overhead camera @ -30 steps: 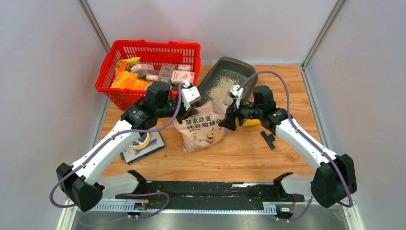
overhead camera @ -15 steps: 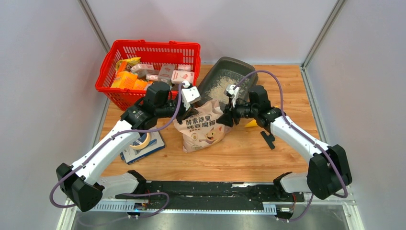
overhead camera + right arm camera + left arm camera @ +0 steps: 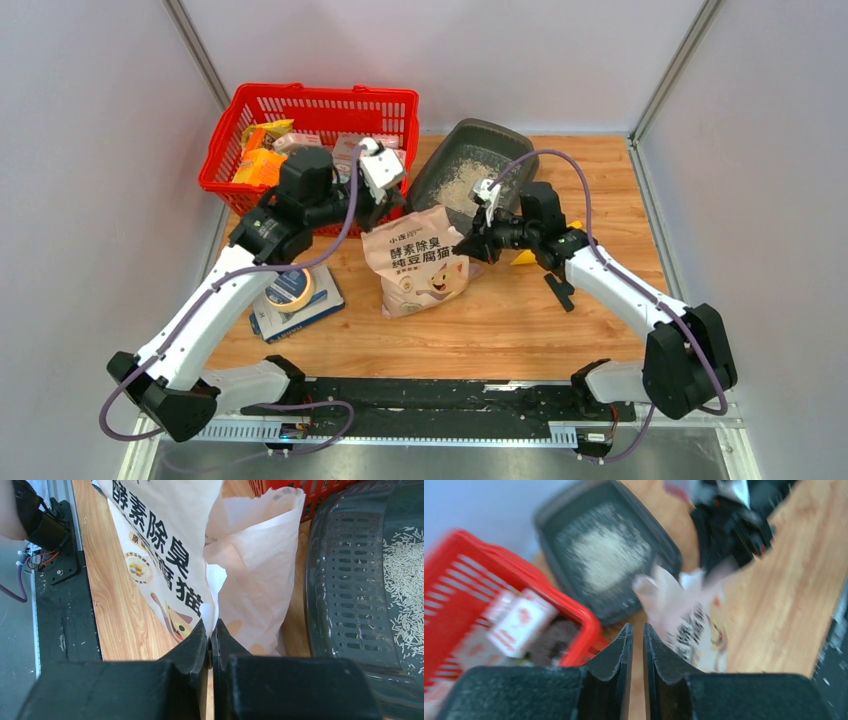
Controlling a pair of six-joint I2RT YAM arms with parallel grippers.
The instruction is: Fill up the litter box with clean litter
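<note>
Our left jaws, now barely parted and empty, have quit the litter bag (image 3: 420, 268) for eleven o'clock while our right jaws nipped shut on its rim, leaving them alone to tip more litter (image 3: 462, 182) into the litter box (image 3: 478, 125) at twelve o'clock.

Litter box (image 3: 345, 580) looked dark grey plastic, smooth, faintly glossy. Litter (image 3: 406, 575) was pale, dry, coarse granules. Bag (image 3: 165, 540) appeared thin, papery, matt, creased. Table (image 3: 520, 320) showed smooth wood grain. Basket (image 3: 320, 92) was red plastic mesh, glossy.
</note>
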